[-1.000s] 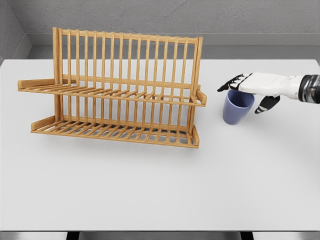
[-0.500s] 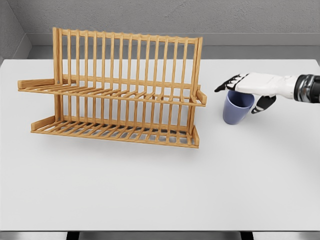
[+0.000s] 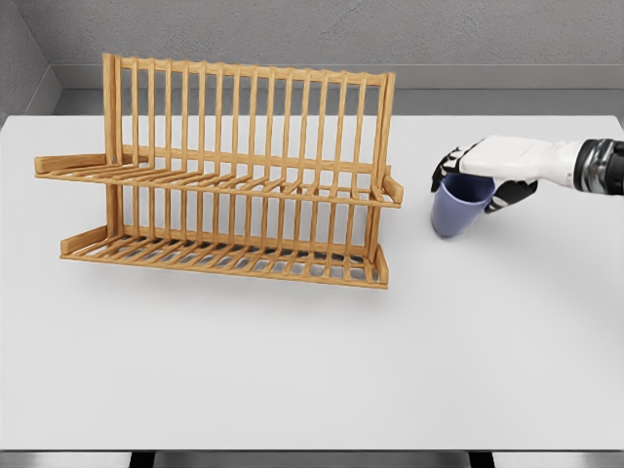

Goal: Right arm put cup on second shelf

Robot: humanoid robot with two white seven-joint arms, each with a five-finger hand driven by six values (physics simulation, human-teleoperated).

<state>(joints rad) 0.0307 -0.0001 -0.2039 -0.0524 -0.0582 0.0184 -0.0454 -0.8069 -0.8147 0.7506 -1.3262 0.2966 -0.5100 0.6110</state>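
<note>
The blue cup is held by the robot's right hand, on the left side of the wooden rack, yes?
Not quite. The blue cup is held by the right hand, but it is to the right of the wooden rack, not the left. The head view shows this.

The rack (image 3: 229, 175) stands on the table (image 3: 312, 370), left of centre, toward the rear — its upper shelf (image 3: 219, 182) directly above its lower shelf (image 3: 219, 255). The cup (image 3: 459, 205) is right of the rack, just beside the upper shelf's right end, tilted. The right hand (image 3: 492, 171) is over the cup's rim — its arm enters from the right edge.
</note>
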